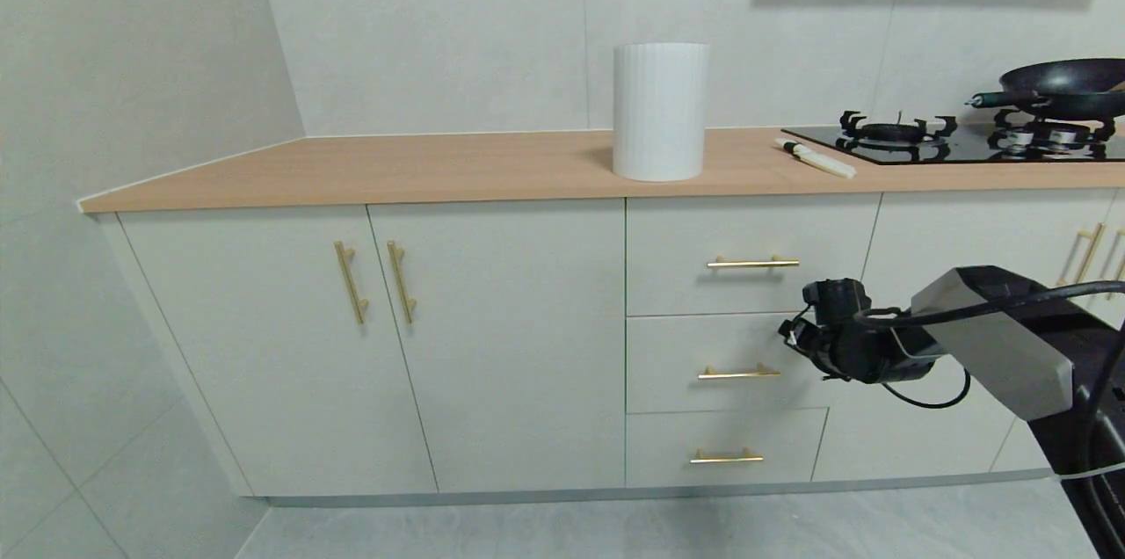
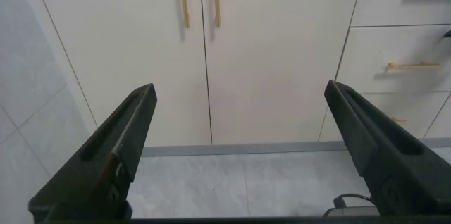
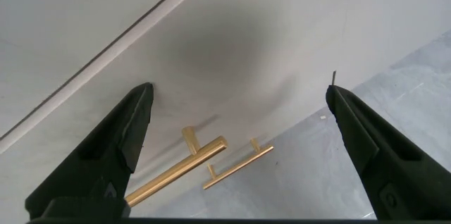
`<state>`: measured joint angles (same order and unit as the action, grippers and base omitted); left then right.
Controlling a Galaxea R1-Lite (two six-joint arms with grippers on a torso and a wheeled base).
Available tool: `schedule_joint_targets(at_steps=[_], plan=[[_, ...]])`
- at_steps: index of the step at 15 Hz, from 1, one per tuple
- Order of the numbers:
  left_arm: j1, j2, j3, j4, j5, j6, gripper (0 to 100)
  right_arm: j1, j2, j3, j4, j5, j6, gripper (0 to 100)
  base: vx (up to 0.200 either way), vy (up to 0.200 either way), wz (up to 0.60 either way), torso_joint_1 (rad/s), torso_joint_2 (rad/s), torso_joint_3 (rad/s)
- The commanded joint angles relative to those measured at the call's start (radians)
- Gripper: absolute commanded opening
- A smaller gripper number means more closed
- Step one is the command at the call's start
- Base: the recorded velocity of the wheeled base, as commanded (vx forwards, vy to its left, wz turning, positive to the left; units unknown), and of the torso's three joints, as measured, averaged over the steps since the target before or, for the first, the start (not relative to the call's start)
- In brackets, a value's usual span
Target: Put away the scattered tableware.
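Note:
A pale, long-handled utensil lies on the wooden countertop, just left of the stove. A tall white ribbed canister stands upright on the counter to its left. My right gripper hangs below counter height, close in front of the middle drawer, a little up and right of its gold handle. In the right wrist view, the right gripper is open and holds nothing, with that handle just beyond it. My left gripper is open and holds nothing, low down and facing the double cabinet doors.
A black glass stove with a dark wok takes the counter's right end. Under the counter are three stacked drawers with gold handles and double doors. A tiled wall closes the left side; grey floor lies below.

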<state>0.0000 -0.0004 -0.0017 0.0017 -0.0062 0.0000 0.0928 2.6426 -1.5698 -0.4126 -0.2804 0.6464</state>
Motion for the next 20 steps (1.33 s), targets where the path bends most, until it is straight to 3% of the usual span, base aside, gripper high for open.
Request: schedule_joint_targets(at_steps=[1,6,10,13,15,20], plan=[[0.000,0.000,0.000,0.000,0.000,0.000,100,0.018,-0.099,0.119,0.000,0.012,-0.004,100,0.000,0.000,0.00,0.000,0.00,0.000],[0.000,0.000,0.000,0.000,0.000,0.000,100,0.067,-0.431,0.462,-0.080,0.147,-0.060,100,0.000,0.000,0.00,0.000,0.00,0.000],[0.000,0.000,0.000,0.000,0.000,0.000,100,0.128,-0.900,0.774,-0.169,0.152,-0.278,100,0.000,0.000,0.00,0.000,0.00,0.000],[0.000,0.000,0.000,0.000,0.000,0.000,100,0.156,-1.276,0.912,-0.153,0.136,-0.511,100,0.000,0.000,0.00,0.000,0.00,0.000],[0.000,0.000,0.000,0.000,0.000,0.000,100,0.150,-1.489,1.014,-0.077,0.078,-0.646,100,0.000,0.000,0.00,0.000,0.00,0.000],[0.000,0.000,0.000,0.000,0.000,0.000,100,0.047,-1.848,1.085,0.205,-0.125,-0.700,100,0.000,0.000,0.00,0.000,0.00,0.000]])
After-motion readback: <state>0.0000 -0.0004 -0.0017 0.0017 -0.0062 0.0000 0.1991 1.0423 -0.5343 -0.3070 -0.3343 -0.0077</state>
